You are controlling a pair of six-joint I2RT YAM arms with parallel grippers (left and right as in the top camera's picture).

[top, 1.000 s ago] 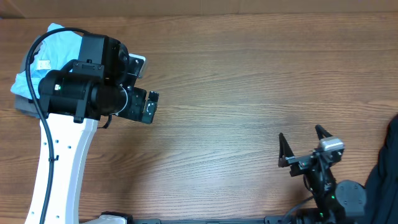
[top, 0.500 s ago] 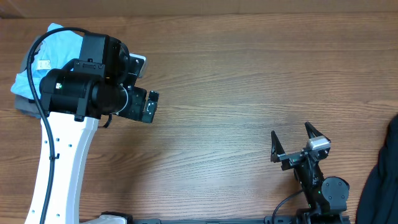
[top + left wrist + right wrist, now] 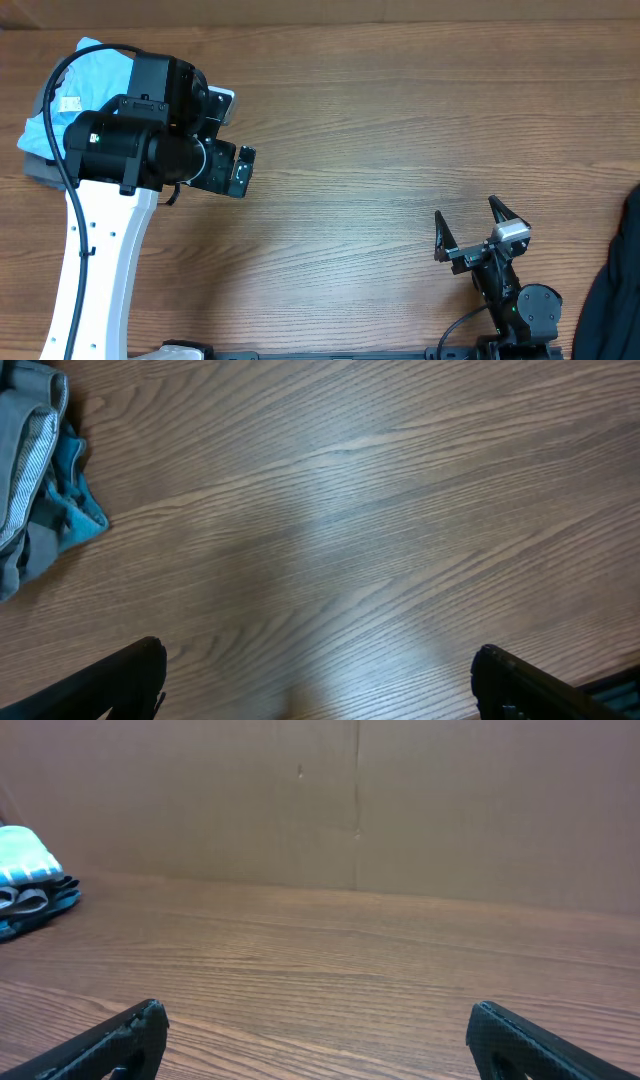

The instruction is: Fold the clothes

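The folded light blue T-shirt (image 3: 85,75) lies on a grey garment (image 3: 38,168) at the far left, mostly hidden under my left arm. In the left wrist view the pile's grey and blue edge (image 3: 40,480) is at the upper left. My left gripper (image 3: 242,168) is open and empty over bare wood to the right of the pile (image 3: 320,675). My right gripper (image 3: 468,228) is open and empty near the front edge, right of centre (image 3: 320,1035). A black garment (image 3: 612,285) lies at the right edge. The pile shows far off in the right wrist view (image 3: 28,880).
The wooden table (image 3: 380,130) spans the view. A brown wall (image 3: 360,800) stands behind its far edge. My left arm's white link (image 3: 90,270) runs from the front edge up to the pile.
My right arm moved a little left and lower a second ago, then stayed still. The left arm and the clothes have not moved.
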